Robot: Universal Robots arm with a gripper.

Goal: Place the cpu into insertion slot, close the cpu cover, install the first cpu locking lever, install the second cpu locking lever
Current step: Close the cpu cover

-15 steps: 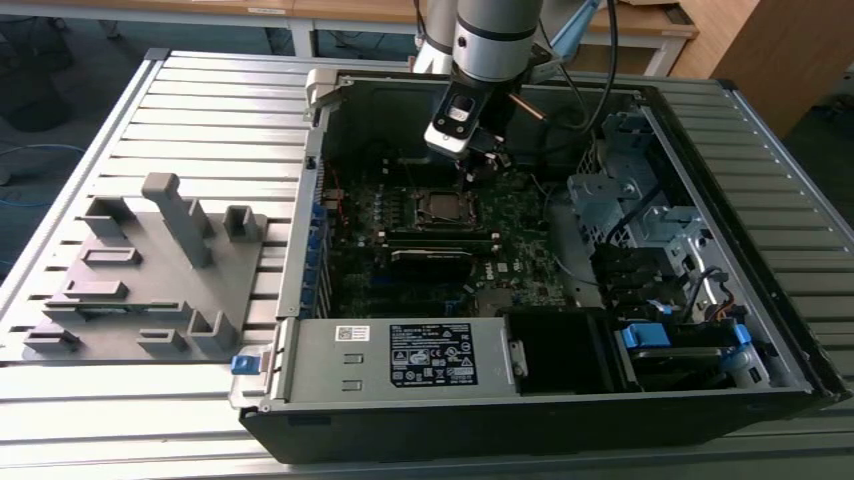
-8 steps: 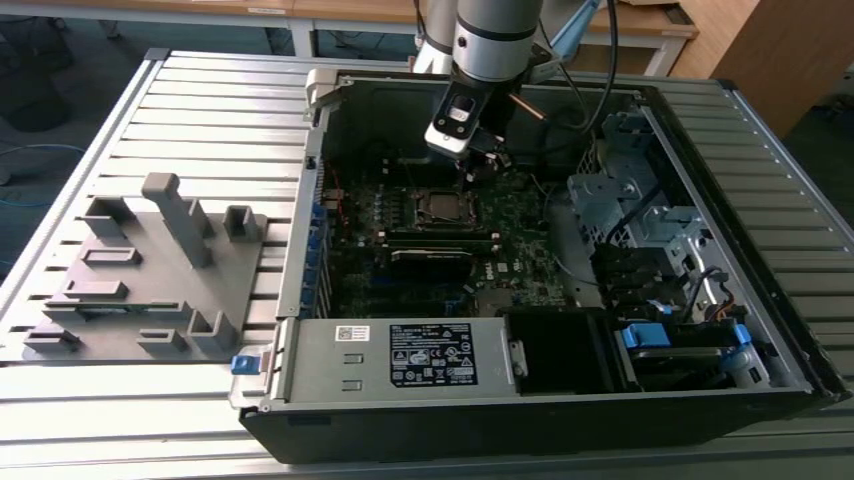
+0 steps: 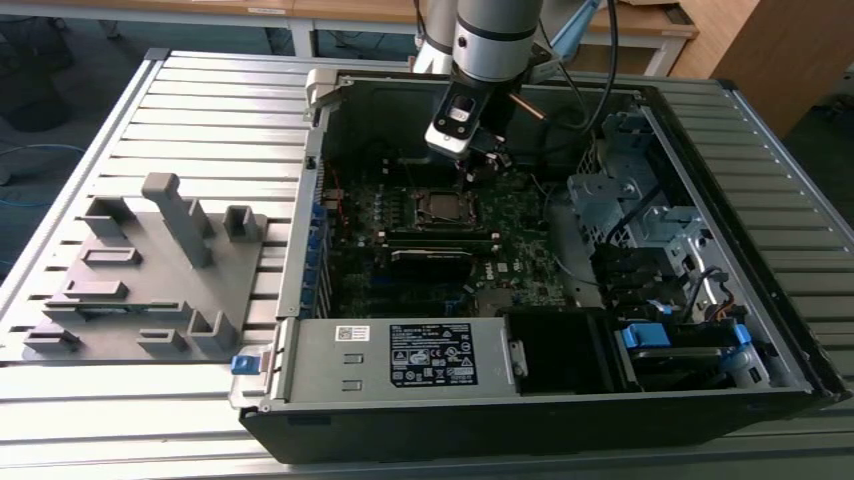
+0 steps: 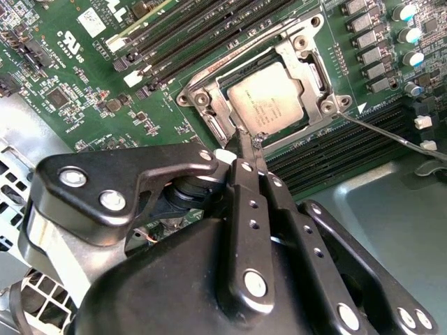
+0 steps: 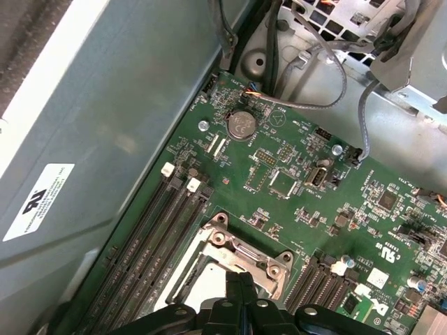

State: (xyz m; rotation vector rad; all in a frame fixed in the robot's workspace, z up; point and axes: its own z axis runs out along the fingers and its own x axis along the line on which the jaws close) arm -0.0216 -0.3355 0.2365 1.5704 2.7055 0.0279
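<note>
the pincer (image 4: 257, 143) hangs inside the computer case (image 3: 534, 430), low over the board (image 4: 91, 91), its tips at the edge of the socket (image 3: 414, 208). just beyond the tips the chip (image 4: 269, 105) lies in the socket, the cover (image 4: 307, 61) flat around it. memory strips (image 4: 202, 35) flank the socket. a lever (image 4: 391, 136) runs off from the cover's corner, away from the pincer.

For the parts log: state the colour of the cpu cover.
The cpu cover is silvery bare metal, clearest in the second wrist view.

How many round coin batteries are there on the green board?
1. The coin battery lies flat on the green board, well apart from the insertion slot. More could be hidden under the hand.
</note>
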